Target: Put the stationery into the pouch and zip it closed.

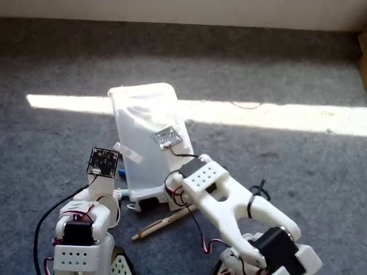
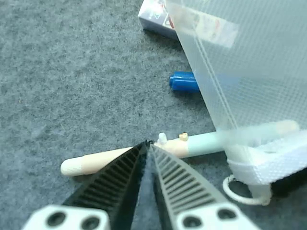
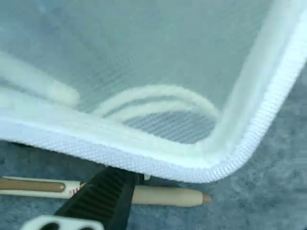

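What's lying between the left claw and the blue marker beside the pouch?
Left wrist view: the cream pen lies just ahead of the left claw, then bare carpet up to the blue marker.

Occlusion notes, pouch area.
Blue pen (image 2: 183, 82) half hidden behind pouch (image 2: 249, 57). Pastel pen (image 2: 201, 143) blurs through the mesh. Small box (image 2: 156, 19) and beige pen (image 3: 165, 195) are cut off by picture edges.
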{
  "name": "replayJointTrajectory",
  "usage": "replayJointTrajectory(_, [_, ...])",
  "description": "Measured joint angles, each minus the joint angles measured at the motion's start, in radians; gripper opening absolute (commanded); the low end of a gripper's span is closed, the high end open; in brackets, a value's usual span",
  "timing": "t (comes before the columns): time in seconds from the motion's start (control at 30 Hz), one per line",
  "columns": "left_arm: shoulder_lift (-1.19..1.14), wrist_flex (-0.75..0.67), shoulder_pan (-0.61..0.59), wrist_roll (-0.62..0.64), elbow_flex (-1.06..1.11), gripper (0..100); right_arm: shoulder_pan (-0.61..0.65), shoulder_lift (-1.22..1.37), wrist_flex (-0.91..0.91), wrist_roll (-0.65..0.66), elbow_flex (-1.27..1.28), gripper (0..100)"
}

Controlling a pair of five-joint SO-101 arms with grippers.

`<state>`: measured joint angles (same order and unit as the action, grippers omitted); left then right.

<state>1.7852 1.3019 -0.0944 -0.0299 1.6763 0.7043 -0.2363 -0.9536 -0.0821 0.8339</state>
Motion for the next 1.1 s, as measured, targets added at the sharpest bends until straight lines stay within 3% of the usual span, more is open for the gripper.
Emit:
replayJointTrajectory(0.2, [0.0,0.0,0.0,0.0,0.0,1,-0.064,0.008,0.0,0.0,-0.075,51.9])
replayJointTrajectory(0.77, [0.0,0.0,0.0,0.0,0.0,1,-0.069,0.126,0.049,0.0,-0.226,51.9])
replayJointTrajectory(1.1, [0.0,0.0,0.0,0.0,0.0,1,-0.061,-0.061,-0.19,0.0,-0.293,51.9])
